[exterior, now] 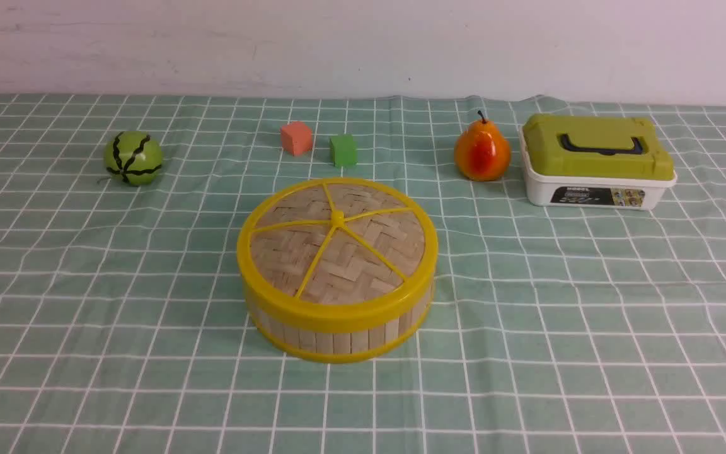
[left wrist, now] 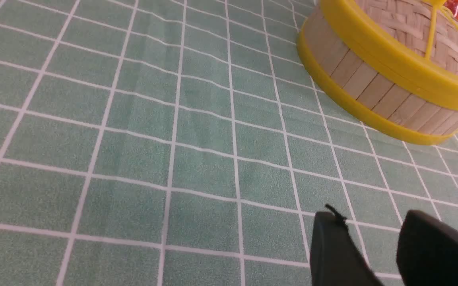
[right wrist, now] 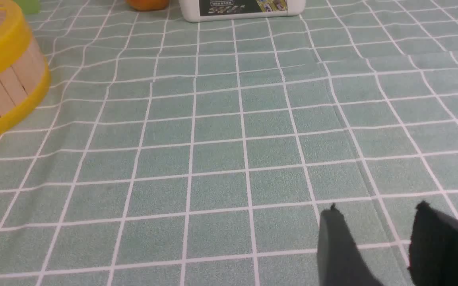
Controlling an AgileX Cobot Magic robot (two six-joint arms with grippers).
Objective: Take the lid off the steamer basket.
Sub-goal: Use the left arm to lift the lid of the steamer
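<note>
The steamer basket stands in the middle of the checked cloth, its bamboo-slat wall between yellow rims. The woven lid with yellow spokes and a centre knob sits flat on top of it. In the left wrist view the basket and its lid lie well away from my left gripper, which is open over bare cloth. My right gripper is open too, nothing between its fingers, with the basket far off at the frame's edge. Neither arm shows in the front view.
Behind the basket sit a red cube and a green cube. A striped green ball is at the far left. A pear and a white box with a green lid stand at the far right.
</note>
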